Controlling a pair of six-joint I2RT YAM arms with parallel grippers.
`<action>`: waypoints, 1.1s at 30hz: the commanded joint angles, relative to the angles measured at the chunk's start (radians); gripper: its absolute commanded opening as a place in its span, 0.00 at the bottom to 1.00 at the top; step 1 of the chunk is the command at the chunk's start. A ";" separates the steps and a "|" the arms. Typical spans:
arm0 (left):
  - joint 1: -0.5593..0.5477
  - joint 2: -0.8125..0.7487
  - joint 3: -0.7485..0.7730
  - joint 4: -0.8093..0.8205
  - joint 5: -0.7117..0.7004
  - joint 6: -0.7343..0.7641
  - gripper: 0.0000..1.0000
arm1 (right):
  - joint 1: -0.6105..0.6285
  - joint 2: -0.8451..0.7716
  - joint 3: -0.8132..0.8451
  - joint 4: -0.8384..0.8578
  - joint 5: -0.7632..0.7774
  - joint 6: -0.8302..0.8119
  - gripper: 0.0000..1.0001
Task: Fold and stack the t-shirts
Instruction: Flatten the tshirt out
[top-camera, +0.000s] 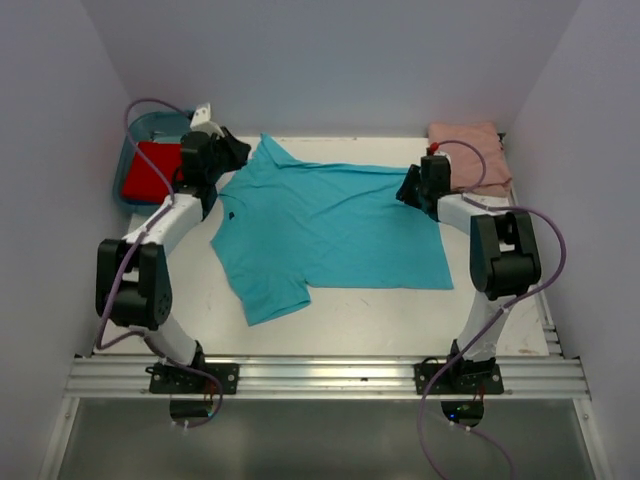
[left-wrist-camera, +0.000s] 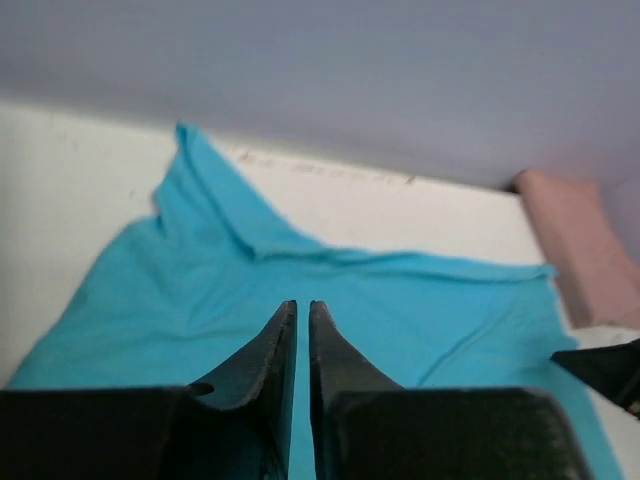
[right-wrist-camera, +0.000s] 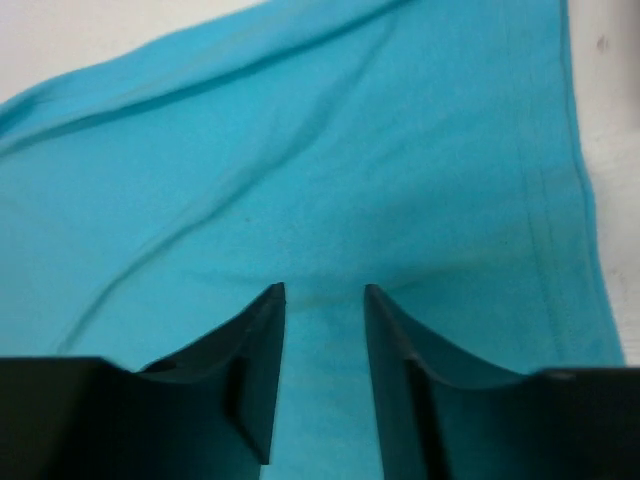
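Both pincers over turquoise shirt (top-camera: 330, 230): left pincer (left-wrist-camera: 302, 312) barely parted, right pincer (right-wrist-camera: 322, 295) narrowly parted, empty

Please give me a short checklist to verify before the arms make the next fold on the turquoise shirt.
1. Turquoise shirt lies spread on the table: ok.
2. Left gripper released the cloth: ok, jaws nearly closed but empty.
3. Right gripper holds nothing: ok, jaws apart above the cloth.
4. Pink shirt folded, at the far right corner: ok.
5. Red shirt in the blue tub, away from the fold: ok.
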 joint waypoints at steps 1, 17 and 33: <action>-0.018 -0.193 0.018 0.109 -0.019 0.030 0.15 | 0.012 -0.149 -0.016 0.147 -0.010 -0.015 0.45; -0.210 -0.533 -0.352 -0.520 -0.253 -0.095 0.54 | 0.125 -0.609 -0.257 -0.344 0.171 0.001 0.75; -0.205 -0.339 -0.126 -0.365 -0.288 -0.024 0.67 | 0.122 -0.587 -0.201 -0.450 0.235 0.045 0.86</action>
